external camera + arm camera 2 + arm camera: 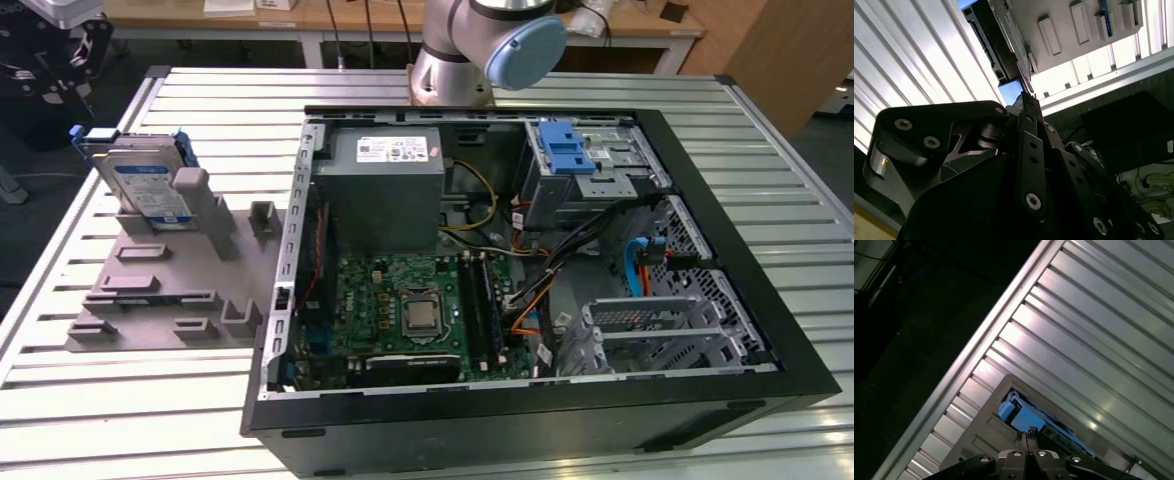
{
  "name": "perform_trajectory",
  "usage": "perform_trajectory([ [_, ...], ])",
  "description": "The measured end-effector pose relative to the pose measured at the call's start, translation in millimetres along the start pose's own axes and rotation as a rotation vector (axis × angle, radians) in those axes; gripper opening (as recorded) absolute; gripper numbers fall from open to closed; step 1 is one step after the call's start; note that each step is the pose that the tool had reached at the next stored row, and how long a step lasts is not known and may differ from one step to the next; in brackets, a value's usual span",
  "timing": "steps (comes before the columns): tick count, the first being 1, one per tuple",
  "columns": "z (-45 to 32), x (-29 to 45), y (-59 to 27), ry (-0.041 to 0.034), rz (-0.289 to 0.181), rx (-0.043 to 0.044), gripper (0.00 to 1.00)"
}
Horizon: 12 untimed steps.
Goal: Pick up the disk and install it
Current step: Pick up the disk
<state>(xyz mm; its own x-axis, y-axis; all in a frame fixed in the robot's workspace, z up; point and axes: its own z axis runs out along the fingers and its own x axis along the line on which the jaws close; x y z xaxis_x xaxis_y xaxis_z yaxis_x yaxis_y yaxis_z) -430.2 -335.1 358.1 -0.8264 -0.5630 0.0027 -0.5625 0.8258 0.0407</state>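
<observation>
The open case (534,432) filled the exterior view's centre and right, on a slatted table (107,420). At that view's upper left, the disk (144,178) stood on edge in a grey stand (160,300). In the first wrist view the gripper (1026,435), fingers together, hung just short of the disk's blue end.

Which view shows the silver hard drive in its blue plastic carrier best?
The exterior view: the silver hard drive in its blue carrier stands upright, label visible, in the grey slotted holder. The first wrist view catches its blue carrier edge, the second wrist view one blue corner.
</observation>
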Motion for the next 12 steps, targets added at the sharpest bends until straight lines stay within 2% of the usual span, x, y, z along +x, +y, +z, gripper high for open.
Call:
perform_trajectory([
  [12, 0.0, 0.5, 0.3, 0.001, -0.025, 0.0001, 0.11],
])
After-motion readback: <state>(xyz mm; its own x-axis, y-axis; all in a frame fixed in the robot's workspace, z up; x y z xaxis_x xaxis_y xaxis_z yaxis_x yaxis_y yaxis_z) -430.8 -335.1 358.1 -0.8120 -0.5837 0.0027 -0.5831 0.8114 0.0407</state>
